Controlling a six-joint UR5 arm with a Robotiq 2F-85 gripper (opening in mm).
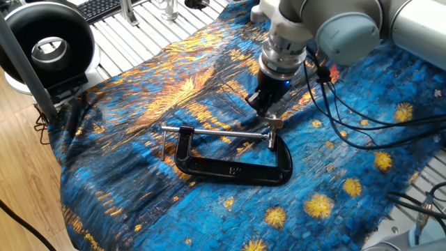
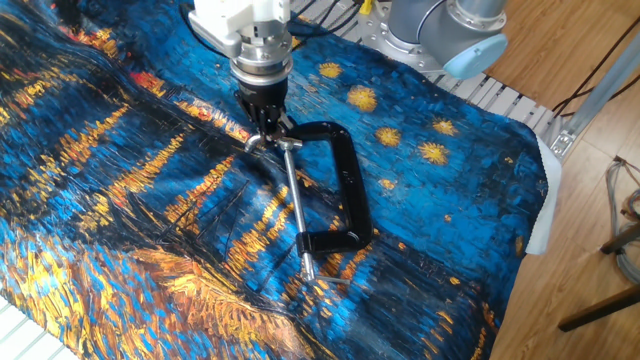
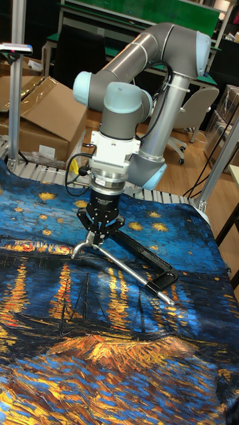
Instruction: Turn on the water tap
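Note:
The water tap (image 1: 276, 122) is a small silver crossbar with a silver hub at the end of the long silver screw (image 1: 216, 131) of a black C-clamp (image 1: 233, 169). The clamp lies flat on a blue and yellow painted cloth (image 1: 139, 202). My gripper (image 1: 267, 113) points down onto the tap, its fingers closed together on the crossbar. In the other fixed view the gripper (image 2: 264, 136) meets the tap (image 2: 280, 143) at the clamp's top end. The tall fixed view shows the gripper (image 3: 96, 243) pinching the tap (image 3: 79, 250), whose bar sticks out to the left.
A black ring-shaped device (image 1: 49, 42) and a metal post (image 1: 21, 63) stand at the cloth's left edge. Black cables (image 1: 348, 118) hang from the wrist over the cloth. Cardboard boxes (image 3: 40, 113) sit behind the table.

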